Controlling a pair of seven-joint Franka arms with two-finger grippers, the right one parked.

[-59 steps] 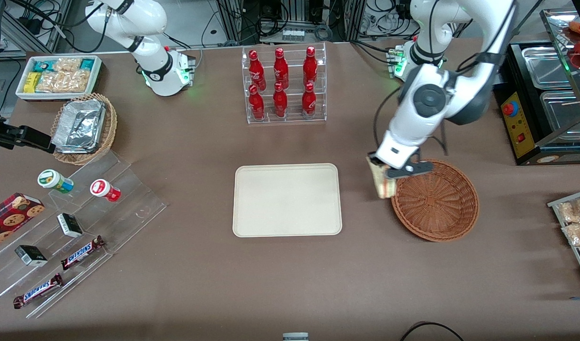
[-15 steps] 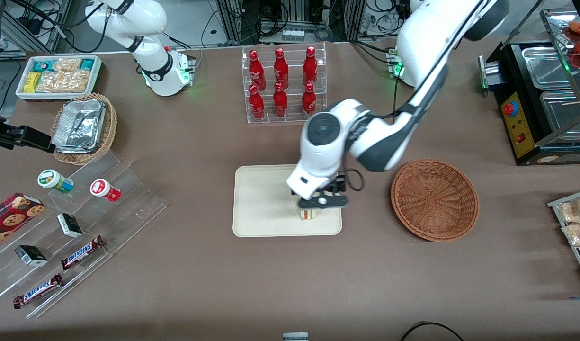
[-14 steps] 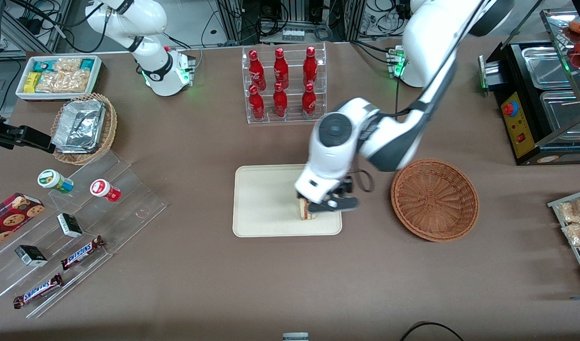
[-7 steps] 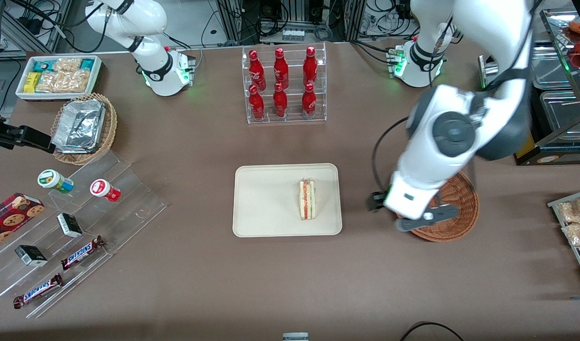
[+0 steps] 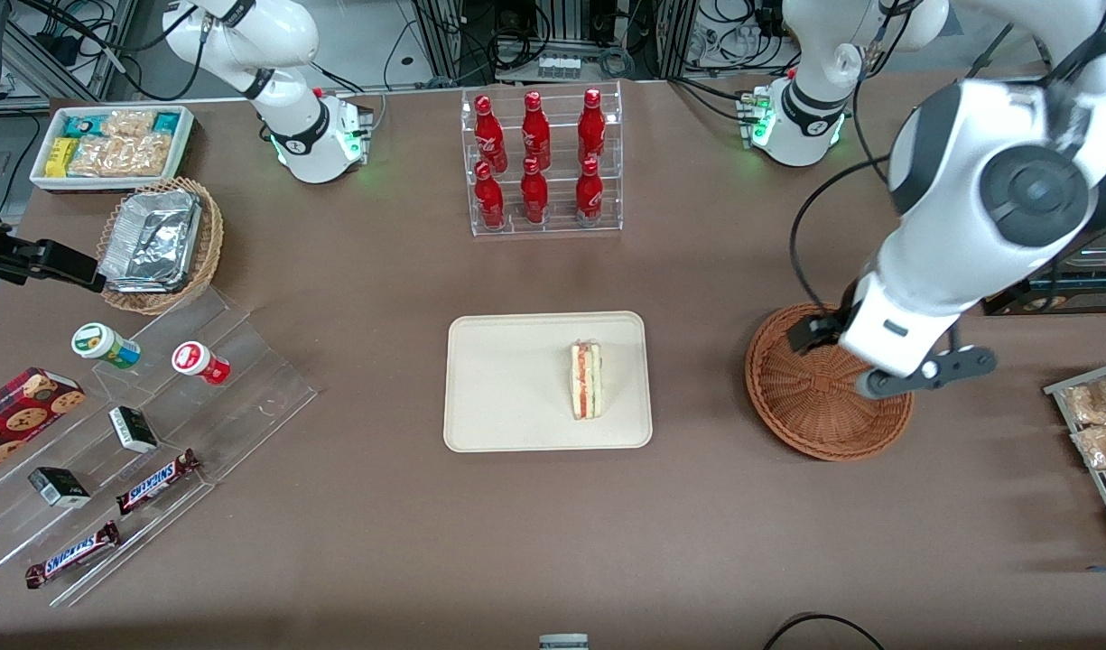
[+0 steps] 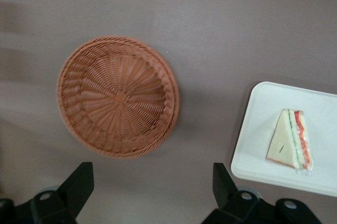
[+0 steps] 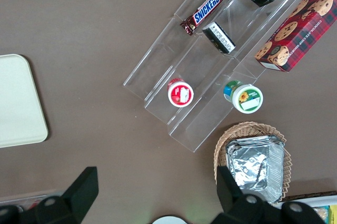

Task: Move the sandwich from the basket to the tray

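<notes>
claw (image 6: 150,192) spread, empty, above basket (image 5: 810,411) | sandwich (image 5: 586,379) on tray (image 5: 507,379)

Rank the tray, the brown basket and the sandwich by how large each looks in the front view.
1. Tray
2. Basket, partly covered by the open pincer above it
3. Sandwich, lying on the tray
</notes>
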